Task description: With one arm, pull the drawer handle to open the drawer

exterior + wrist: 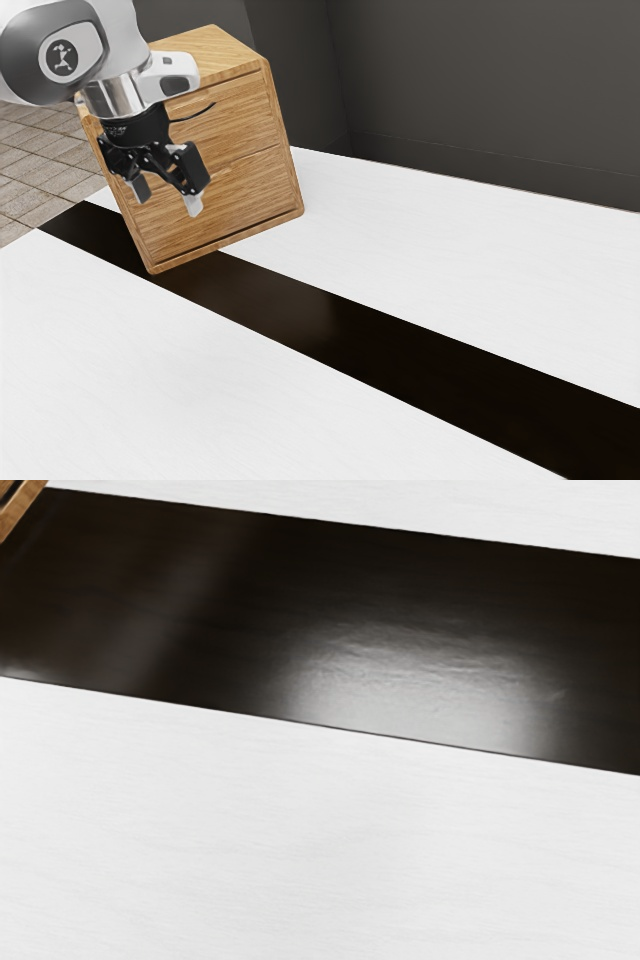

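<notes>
A wooden drawer cabinet stands at the far end of the table, at the exterior view's upper left. Its front has two drawers, both looking shut. A thin dark curved handle marks the upper drawer. My black gripper hangs in front of the lower drawer's face, pointing down, open, with nothing between its fingers. The arm hides part of the cabinet's front. A corner of the cabinet shows in the wrist view, which looks down on the table.
The white table is crossed by a glossy black stripe running from under the cabinet toward the exterior view's lower right. The stripe lies under my hand. A tiled floor lies beyond the table.
</notes>
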Controlling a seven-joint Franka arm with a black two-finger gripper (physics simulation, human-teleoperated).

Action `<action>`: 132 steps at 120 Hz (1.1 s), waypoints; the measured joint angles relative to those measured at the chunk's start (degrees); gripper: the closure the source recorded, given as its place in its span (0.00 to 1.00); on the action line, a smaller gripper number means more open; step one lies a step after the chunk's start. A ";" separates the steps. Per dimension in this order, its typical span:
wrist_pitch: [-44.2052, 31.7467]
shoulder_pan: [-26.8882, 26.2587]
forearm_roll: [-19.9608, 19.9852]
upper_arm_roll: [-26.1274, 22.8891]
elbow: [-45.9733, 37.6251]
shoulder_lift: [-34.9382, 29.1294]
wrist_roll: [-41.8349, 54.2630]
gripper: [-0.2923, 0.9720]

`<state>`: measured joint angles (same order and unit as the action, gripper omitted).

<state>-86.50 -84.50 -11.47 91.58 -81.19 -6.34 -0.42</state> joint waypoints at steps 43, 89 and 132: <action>4.87 -0.04 0.25 -7.60 18.16 -1.24 -0.16 0.23; 6.89 0.74 -1.65 -12.82 6.31 -1.09 -0.55 0.23; 5.66 27.50 -12.57 -45.29 -4.11 -6.90 -0.12 0.23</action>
<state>-80.84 -57.01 -24.04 46.29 -85.30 -13.23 -0.54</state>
